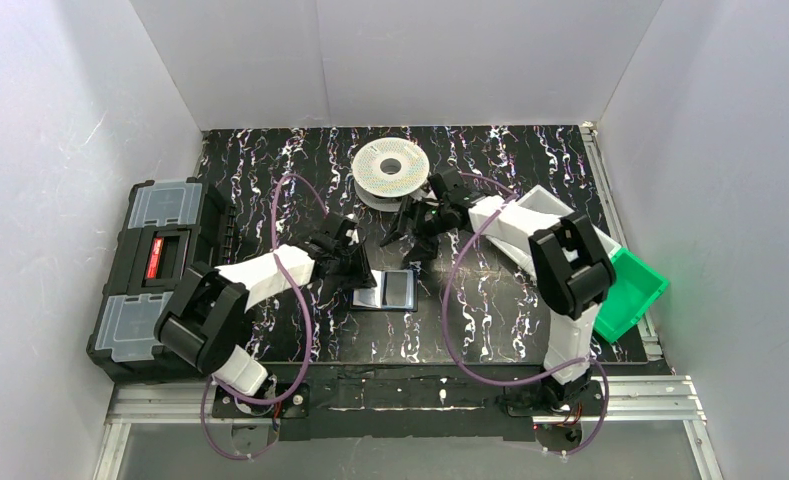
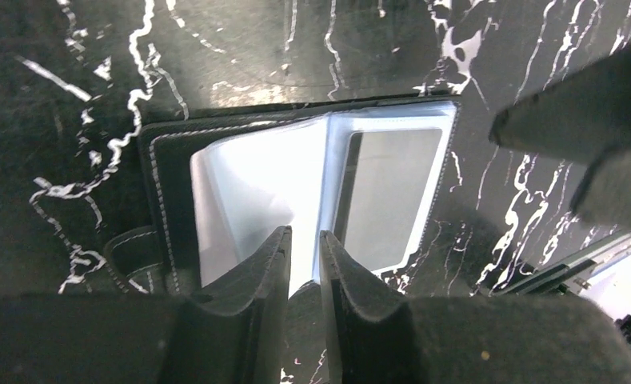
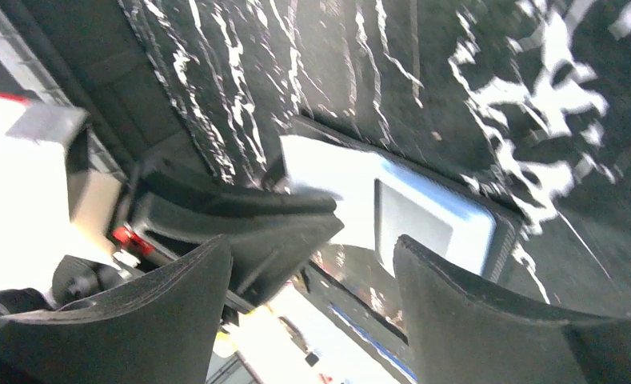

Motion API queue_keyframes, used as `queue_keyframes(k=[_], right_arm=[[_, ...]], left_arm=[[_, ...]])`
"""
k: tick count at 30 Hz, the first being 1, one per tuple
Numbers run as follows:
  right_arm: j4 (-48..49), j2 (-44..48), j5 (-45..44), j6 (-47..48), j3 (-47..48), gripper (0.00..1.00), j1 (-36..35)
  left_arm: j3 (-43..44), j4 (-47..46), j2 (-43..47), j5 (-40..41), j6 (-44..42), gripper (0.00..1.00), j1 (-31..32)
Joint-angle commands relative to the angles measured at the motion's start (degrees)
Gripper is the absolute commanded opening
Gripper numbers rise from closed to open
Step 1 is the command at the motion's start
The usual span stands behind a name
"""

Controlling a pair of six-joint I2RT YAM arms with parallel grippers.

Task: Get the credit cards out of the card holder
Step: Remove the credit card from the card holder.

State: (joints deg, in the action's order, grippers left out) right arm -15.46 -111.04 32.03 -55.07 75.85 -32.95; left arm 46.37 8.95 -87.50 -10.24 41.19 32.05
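The card holder [image 1: 387, 290] lies open on the black marbled table, its bluish clear pockets facing up. In the left wrist view a flat greyish card [image 2: 392, 192] shows behind the right pocket's window, while the left pocket [image 2: 248, 184] is washed out by glare. My left gripper [image 2: 305, 234] sits at the holder's near edge, its jaws a narrow slit apart around the middle fold. It appears from above as the left gripper [image 1: 355, 272]. My right gripper [image 1: 410, 228] hangs open just beyond the holder and touches nothing. Its wide jaws frame the holder [image 3: 424, 212] in the right wrist view.
A white filament spool [image 1: 390, 170] stands at the back centre. A big black toolbox [image 1: 155, 270] fills the left table edge. A green bin [image 1: 632, 290] and a white box [image 1: 548, 200] sit at the right, behind the right arm.
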Motion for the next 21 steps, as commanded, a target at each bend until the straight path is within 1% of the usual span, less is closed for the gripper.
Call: queue_keyframes(k=[1,4,6,9,12,21], right_arm=[[-6.2,7.8,-5.6,4.9,-6.0,0.79,0.3],[-6.8,10.8,-8.2,5.8,-10.4,0.73,0.3],[-7.3,12.0,-9.7,6.5,-12.0,0.66,0.0],[-7.7,12.0,-10.8,7.5,-12.8,0.54,-0.5],[-8.0,11.0,-11.3,8.0,-11.9,0.46,-1.5],[-9.0,7.9,-12.6,8.8,-9.1,0.31,-3.9]], left_arm=[[3.2,-0.7,-1.7,-4.4,-0.9,0.2,-0.1],[3.9,-0.9,-2.8,-5.8,-0.7,0.22,-0.1],[3.9,-1.3,-3.5,-7.1,-0.5,0.23,-0.4],[3.9,-1.7,-4.4,-8.4,-0.1,0.23,-0.6],[3.9,-1.3,-4.8,-8.9,-0.4,0.23,-1.4],[3.3,-2.2,-6.3,-13.6,-1.2,0.25,-4.2]])
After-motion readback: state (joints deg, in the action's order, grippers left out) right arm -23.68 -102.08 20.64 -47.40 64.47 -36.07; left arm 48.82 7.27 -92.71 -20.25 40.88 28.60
